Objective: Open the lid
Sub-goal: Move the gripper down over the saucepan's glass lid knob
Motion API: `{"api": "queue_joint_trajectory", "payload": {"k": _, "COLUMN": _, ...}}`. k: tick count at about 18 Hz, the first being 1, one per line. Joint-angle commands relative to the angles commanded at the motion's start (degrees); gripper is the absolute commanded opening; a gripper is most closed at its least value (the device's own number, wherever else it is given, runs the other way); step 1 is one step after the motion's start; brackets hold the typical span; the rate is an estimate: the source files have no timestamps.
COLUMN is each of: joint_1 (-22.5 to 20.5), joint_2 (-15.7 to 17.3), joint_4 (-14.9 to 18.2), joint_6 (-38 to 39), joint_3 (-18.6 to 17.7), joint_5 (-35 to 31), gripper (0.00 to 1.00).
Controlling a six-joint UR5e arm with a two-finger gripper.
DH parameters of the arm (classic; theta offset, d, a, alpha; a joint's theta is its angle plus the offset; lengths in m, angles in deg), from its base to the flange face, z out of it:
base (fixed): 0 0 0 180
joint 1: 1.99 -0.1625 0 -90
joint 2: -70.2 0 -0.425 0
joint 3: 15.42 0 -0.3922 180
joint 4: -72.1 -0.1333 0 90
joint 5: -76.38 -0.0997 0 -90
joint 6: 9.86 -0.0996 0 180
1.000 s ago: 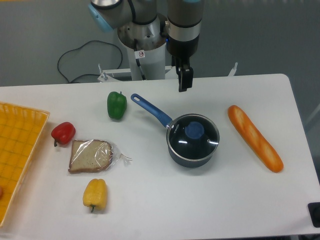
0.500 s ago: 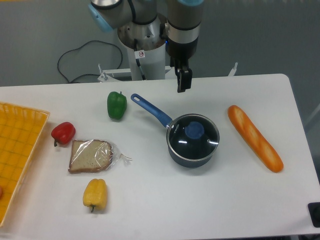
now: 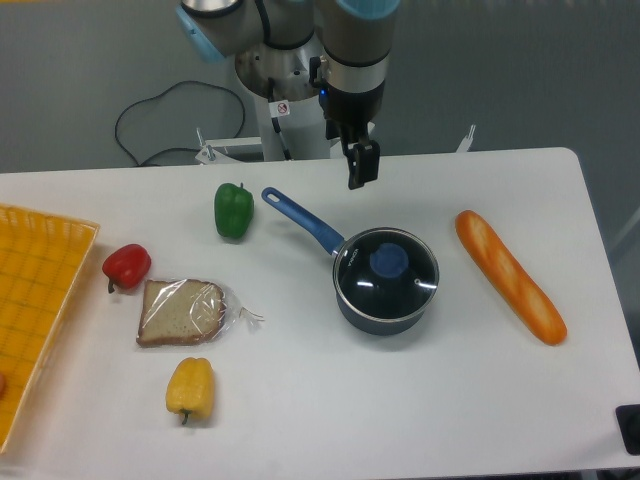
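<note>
The lid is seen as a round disc of clear glass, edged by a thin metal rim and topped by a blue knob at its centre. It is seated flat and closed on the dark blue saucepan, right of the tabletop's middle.

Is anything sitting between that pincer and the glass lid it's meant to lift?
Nothing visible is. The pincer hangs above the table behind the lid, with only bare table between them. The saucepan's blue handle runs off to the side.
</note>
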Motion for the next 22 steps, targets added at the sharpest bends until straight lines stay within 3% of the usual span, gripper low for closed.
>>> {"api": "queue_joint_trajectory", "payload": {"k": 2, "joint_1": 0.1, "joint_2": -0.8, "joint_4": -1.2, "joint_6": 0.1, "joint_3": 0.3, "joint_5": 2.7, "gripper": 1.0}}
{"api": "queue_joint_trajectory", "payload": {"k": 9, "joint_1": 0.1, "joint_2": -3.7, "joint_4": -6.2, "joint_6": 0.0, "joint_3": 0.5, "joint_5": 2.6, "gripper": 1.0}}
{"api": "queue_joint_trajectory", "payload": {"k": 14, "joint_1": 1.1, "joint_2": -6.8, "joint_4": -6.8, "joint_6": 0.1, "joint_3": 1.1, "joint_5": 2.4, "gripper": 1.0}}
{"api": "queue_joint_trajectory", "payload": {"k": 18, "joint_1": 2.0, "joint_2": -11.2, "joint_4": -9.9, "joint_6": 0.3, "joint_3": 1.3, "joint_5": -3.2, "gripper": 1.0}}
{"api": "queue_joint_trajectory", "payload": {"k": 22, "joint_1": 2.3, "joint_2": -13.5, "joint_4": -11.6, "joint_6": 3.5, "joint_3": 1.8, "joint_5": -5.0, "gripper": 1.0}}
